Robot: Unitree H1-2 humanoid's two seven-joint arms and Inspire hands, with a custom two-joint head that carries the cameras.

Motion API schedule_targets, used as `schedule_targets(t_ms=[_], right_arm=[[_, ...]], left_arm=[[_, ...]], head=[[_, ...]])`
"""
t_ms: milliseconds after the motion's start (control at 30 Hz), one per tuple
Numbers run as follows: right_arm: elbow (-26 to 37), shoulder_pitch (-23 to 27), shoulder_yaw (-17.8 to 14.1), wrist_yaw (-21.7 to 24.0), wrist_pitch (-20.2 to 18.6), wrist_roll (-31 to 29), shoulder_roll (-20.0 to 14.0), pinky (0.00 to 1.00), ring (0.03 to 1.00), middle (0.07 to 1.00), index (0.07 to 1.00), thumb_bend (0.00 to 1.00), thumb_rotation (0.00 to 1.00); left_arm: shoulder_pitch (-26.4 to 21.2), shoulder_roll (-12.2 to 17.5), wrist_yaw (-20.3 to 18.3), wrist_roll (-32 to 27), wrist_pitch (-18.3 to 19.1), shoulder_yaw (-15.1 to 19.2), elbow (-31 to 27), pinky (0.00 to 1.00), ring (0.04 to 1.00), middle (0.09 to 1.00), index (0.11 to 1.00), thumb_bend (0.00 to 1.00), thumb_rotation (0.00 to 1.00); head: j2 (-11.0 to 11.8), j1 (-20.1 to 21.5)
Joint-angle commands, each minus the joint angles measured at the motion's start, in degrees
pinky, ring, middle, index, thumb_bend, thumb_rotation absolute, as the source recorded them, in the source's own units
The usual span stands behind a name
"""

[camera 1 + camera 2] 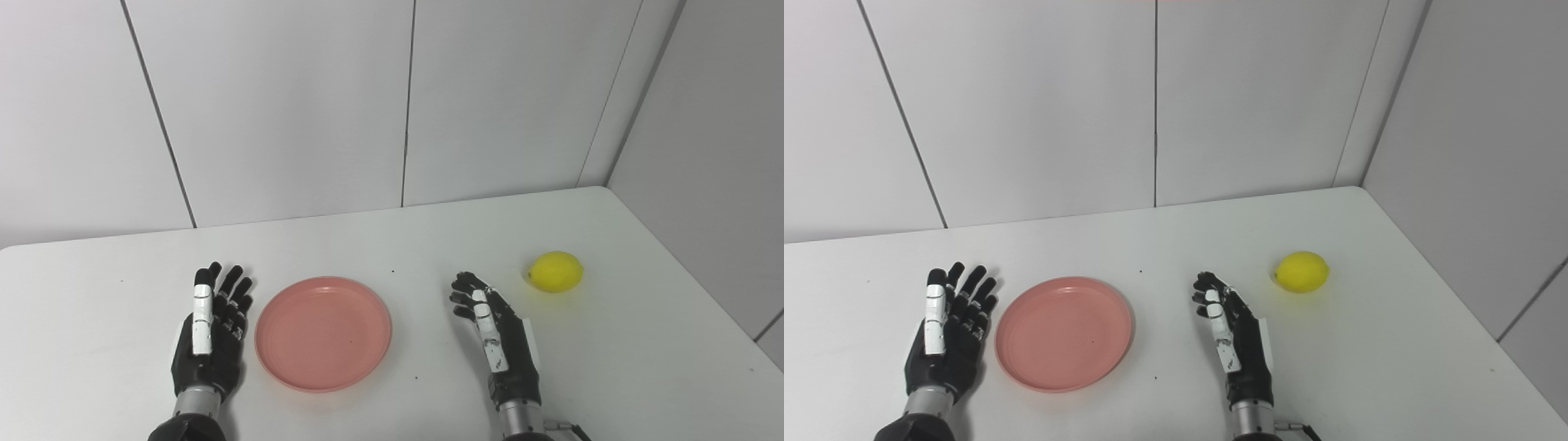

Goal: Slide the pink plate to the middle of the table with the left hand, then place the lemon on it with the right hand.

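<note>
Plates: one pink plate (323, 334) | lemons: one lemon (555, 271) | left hand (211, 331), right hand (499, 334) both spread, empty

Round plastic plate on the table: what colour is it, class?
Salmon pink, plain with no pattern; the round plastic plate shows best in the left eye view.

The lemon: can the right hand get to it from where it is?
Probably yes. The lemon lies just beyond the open right hand, with only bare table between them.
</note>
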State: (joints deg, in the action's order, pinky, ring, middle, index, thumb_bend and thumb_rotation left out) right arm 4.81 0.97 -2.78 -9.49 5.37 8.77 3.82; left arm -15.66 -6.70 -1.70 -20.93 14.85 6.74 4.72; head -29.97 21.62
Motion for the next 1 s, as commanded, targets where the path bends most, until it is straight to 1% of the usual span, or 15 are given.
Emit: schedule_targets(t_ms=[0,67,200,367,400,533,567,633,833,967], right_arm=[[2.62,2.66,0.16,-1.75,4.20,5.13,-1.69,0.71,0.731,0.741,0.703,0.69,0.90],[3.04,3.67,0.27,-2.84,4.35,8.55,-2.92,0.68,0.727,0.737,0.702,0.68,0.90],[3.45,6.13,0.53,-4.76,4.52,14.67,-5.67,0.63,0.708,0.732,0.705,0.69,0.93],[4.88,8.45,0.63,-5.55,1.54,21.46,-8.29,0.63,0.697,0.724,0.705,0.70,0.97],[5.06,8.78,0.58,-5.53,1.42,22.30,-8.84,0.62,0.695,0.720,0.699,0.71,0.97],[4.23,10.33,0.37,-6.54,3.03,25.35,-11.46,0.61,0.689,0.715,0.695,0.72,0.96],[4.05,10.61,0.37,-6.81,3.22,25.93,-11.96,0.60,0.688,0.713,0.690,0.74,0.97],[3.85,11.18,0.45,-7.36,3.25,27.27,-12.88,0.60,0.692,0.717,0.688,0.76,0.97],[3.08,13.17,0.65,-8.33,2.80,31.01,-16.14,0.62,0.714,0.732,0.688,0.74,0.95],[1.57,14.33,0.68,-10.11,3.65,34.47,-19.06,0.62,0.699,0.723,0.685,0.76,0.94]], left_arm=[[-0.25,0.09,-0.17,0.25,0.62,-0.35,0.65,1.00,0.940,0.931,0.976,0.74,0.75],[-0.22,0.15,-0.22,0.27,0.77,-0.44,0.62,1.00,0.946,0.934,0.979,0.74,0.75],[-0.20,0.16,0.15,0.55,1.22,-0.54,0.42,1.00,0.949,0.934,0.980,0.73,0.75],[-0.13,-0.05,0.05,0.06,1.02,-0.38,0.44,1.00,0.946,0.933,0.980,0.73,0.74],[-0.10,-0.09,0.02,0.00,1.00,-0.37,0.46,1.00,0.945,0.934,0.981,0.73,0.74],[-0.05,-0.27,0.11,-0.06,0.91,-0.32,0.58,1.00,0.944,0.931,0.977,0.74,0.73],[-0.01,-0.31,0.13,-0.04,0.91,-0.34,0.54,1.00,0.944,0.931,0.978,0.74,0.73],[0.03,-0.30,0.00,-0.03,0.85,-0.41,0.50,1.00,0.946,0.932,0.983,0.74,0.73],[0.00,-0.24,-0.07,0.03,0.85,-0.48,0.61,1.00,0.949,0.936,0.982,0.74,0.73],[0.17,-0.45,-0.07,-0.28,1.01,-0.40,0.42,1.00,0.954,0.938,0.987,0.74,0.73]], head=[[-0.02,-0.03],[-0.02,-0.03],[0.02,-0.09],[0.09,-0.17],[0.06,-0.20],[0.10,-0.33],[0.10,-0.33],[0.10,-0.33],[0.24,-0.31],[0.34,-0.18]])
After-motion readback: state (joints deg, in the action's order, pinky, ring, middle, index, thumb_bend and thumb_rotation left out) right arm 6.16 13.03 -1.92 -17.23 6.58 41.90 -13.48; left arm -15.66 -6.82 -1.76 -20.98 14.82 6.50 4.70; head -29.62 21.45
